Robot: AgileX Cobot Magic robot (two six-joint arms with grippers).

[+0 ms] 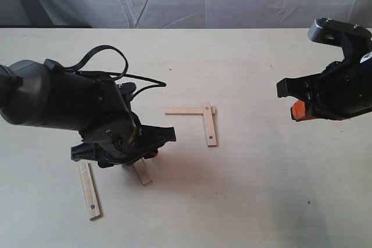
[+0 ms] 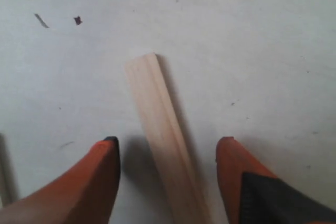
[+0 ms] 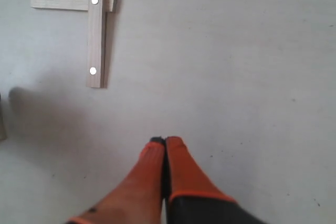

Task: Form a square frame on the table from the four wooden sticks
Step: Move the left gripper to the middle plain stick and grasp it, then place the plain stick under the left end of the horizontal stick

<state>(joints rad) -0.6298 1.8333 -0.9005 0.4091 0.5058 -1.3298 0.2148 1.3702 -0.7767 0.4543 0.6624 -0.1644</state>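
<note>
The left claw point(image 2: 168, 141) hung half open low over the counter point(image 1: 261, 190). Its orange fingers point(image 2: 102, 171) sat astride a plain stick point(image 2: 157, 114) that lay flat between them, and as far as the left wrist view showed, neither finger touched it. Just beside that arm, at the near left of the exterior view, a loose holed stick point(image 1: 89, 190) lay by itself with a small dark hole near each end. Near the middle of the counter, two more sticks made a single corner of the square frame. There an upper holed stick point(image 1: 210, 124) lay across the end of a second plain stick point(image 1: 185, 110) at a right angle, and the plain one's tip jutted slightly past it. The right claw point(image 3: 165, 141) was pressed fully shut with nothing in it, above the counter and well apart from that corner.
</note>
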